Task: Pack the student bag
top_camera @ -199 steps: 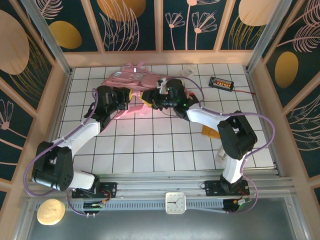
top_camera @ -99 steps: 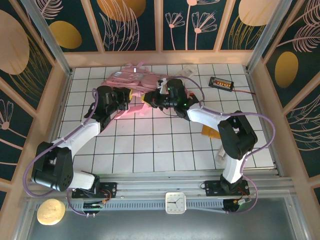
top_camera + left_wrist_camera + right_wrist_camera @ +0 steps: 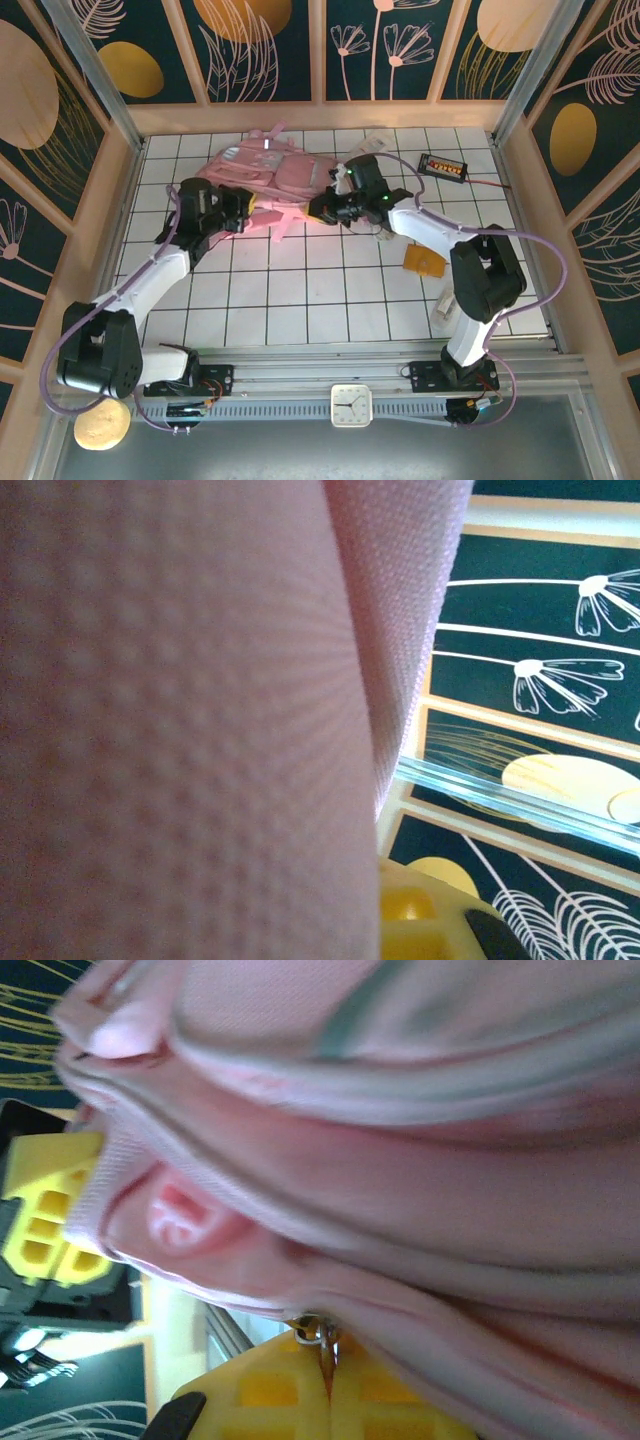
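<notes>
Since one second ago my two arms have drawn apart, the student bag [image 3: 268, 165] is stretched wider between them, and my right fingers have closed. The bag lies near the far edge of the worktop [image 3: 300, 290], left of its middle.

My right gripper [image 3: 322, 208] is fully closed on the metal zipper pull [image 3: 325, 1345]; the yellow pads [image 3: 260, 1390] pinch it. My left gripper [image 3: 248, 208] is closed also, at the near left side of the bag. The cloth covers its camera, so I judge that it holds fabric, but I cannot see the pinch itself.

The risk I see is this: my left grip is on thin, soft cloth, and my right grip is on the small zipper pull. If I pull further apart, the fold can slip out and the opening falls shut. A pull from the zipper side could also drag the whole bag along the worktop instead of opening it.
</notes>
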Available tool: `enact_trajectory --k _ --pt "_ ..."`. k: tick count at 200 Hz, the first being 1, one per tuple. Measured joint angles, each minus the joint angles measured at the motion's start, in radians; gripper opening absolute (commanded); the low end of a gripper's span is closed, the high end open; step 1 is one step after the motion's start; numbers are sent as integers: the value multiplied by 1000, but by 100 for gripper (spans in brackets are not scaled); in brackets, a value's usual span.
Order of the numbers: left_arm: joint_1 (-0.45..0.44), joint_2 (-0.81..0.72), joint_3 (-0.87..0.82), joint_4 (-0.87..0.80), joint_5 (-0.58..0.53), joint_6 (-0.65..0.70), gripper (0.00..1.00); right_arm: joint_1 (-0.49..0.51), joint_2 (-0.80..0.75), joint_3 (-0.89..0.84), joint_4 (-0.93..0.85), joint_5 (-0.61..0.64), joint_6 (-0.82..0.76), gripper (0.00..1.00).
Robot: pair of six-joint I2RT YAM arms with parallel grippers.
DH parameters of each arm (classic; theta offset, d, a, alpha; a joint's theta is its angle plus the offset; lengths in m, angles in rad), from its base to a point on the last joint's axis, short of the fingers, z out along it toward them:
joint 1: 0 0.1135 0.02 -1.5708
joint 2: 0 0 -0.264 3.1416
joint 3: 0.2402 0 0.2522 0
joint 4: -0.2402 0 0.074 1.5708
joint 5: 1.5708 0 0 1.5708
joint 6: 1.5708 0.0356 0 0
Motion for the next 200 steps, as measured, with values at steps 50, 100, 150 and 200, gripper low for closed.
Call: enact_trajectory --k 50,100,150,200 --pt "167 -56 -19 -119 118 147 0 -99 29 56 -240 -36 -196 0" --pt "264 -32 -28 -201 204 306 0 -114 109 109 -341 -46 -366 0" --pt "300 121 22 -268 216 459 1 -76 111 106 -327 -40 -362 0" --pt "320 380 177 -270 166 565 57 38 123 51 -192 -8 -209 0"
